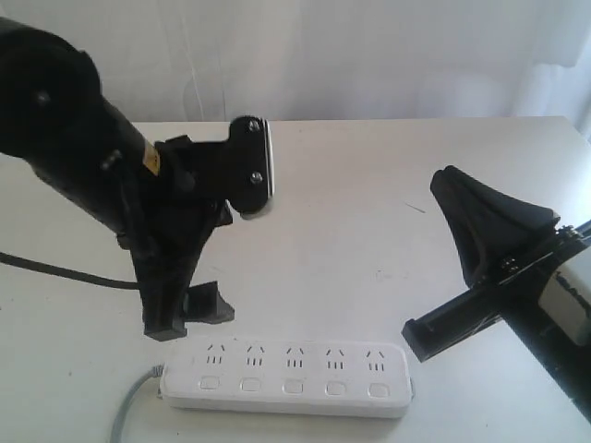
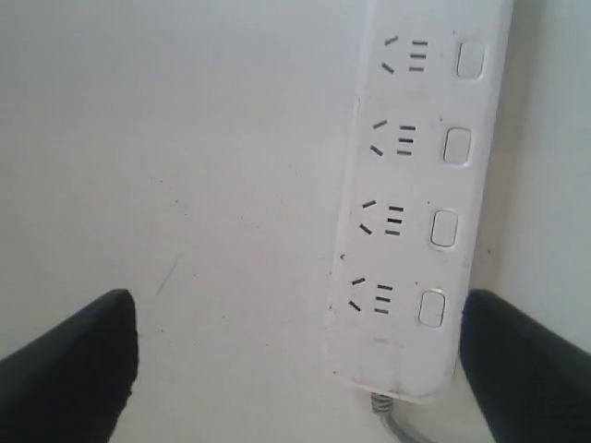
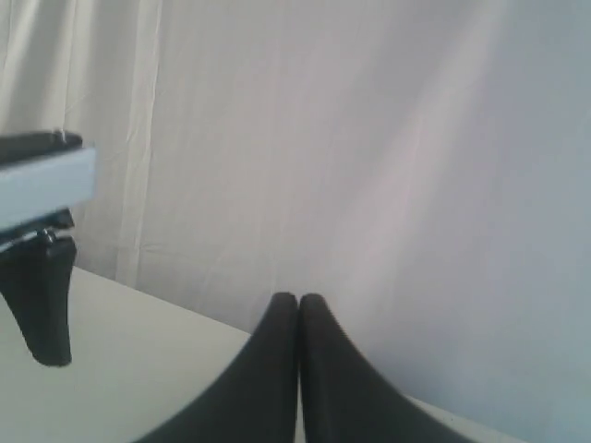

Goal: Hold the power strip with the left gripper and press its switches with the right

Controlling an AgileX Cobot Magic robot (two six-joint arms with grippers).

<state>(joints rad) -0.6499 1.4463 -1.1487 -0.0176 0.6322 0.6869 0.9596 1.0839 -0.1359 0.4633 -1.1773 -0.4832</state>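
The white power strip lies flat near the table's front edge, with its grey cord leaving its left end. Its square switches run along the near side. My left gripper hangs open well above and behind the strip's cord end. In the left wrist view the strip lies between the spread black fingers, close to one of them, and several switches show. My right gripper is shut on nothing, raised well off the table at the right. Its tips point toward the back wall.
The white table ends at a pale curtain behind. A black cable trails off the left arm over the table's left side. Part of the left arm shows in the right wrist view.
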